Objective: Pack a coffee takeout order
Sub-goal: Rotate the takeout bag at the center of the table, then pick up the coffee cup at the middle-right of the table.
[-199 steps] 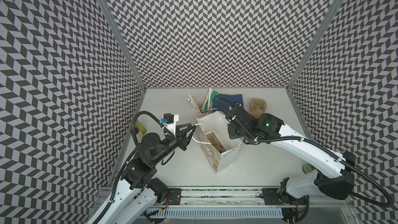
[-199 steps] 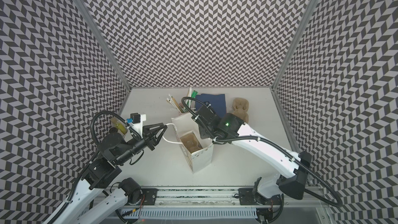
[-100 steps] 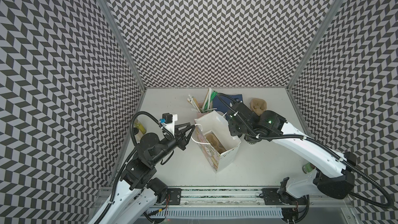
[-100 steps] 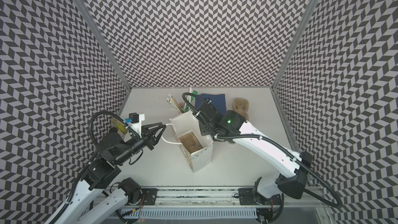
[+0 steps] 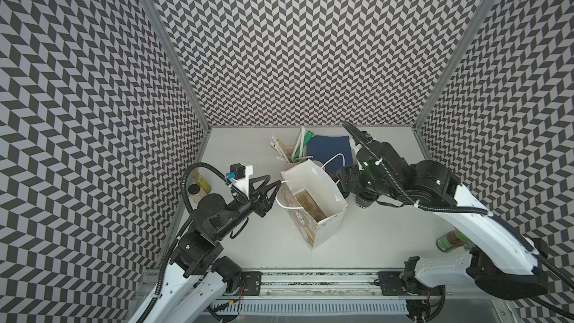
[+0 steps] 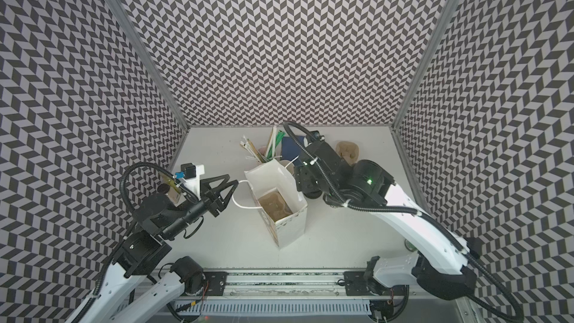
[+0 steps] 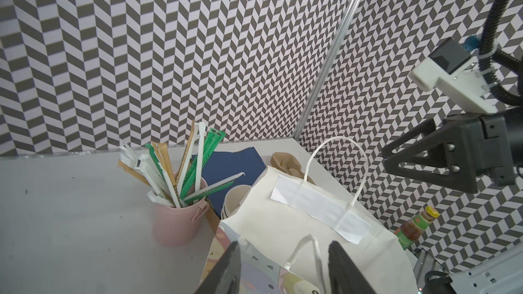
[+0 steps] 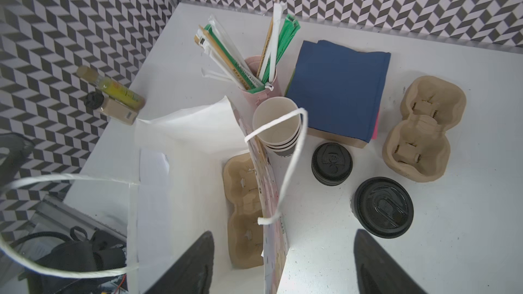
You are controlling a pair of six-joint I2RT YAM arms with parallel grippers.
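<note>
Right gripper [image 8: 283, 233] is spread wide and holds nothing; I have it astride the paper bag [image 8: 184, 137] wall. The far handle loop [image 8: 294, 162] hangs beside the nearer lidded cup [image 8: 382, 206], which stands on the table. The pulp carrier [image 8: 243, 207] lies inside the bag. Left gripper [image 7: 284, 247] is parted, with the near handle [image 7: 308, 253] loose between its jaws. The navy napkin [image 8: 338, 89] lies just beyond the lidless cups [image 8: 276, 121] and the straw cup [image 8: 260, 63].

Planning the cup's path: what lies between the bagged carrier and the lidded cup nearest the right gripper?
In the right wrist view, the bag's wall and handle loop stand between carrier and lidded cup; beyond them, bare table.
</note>
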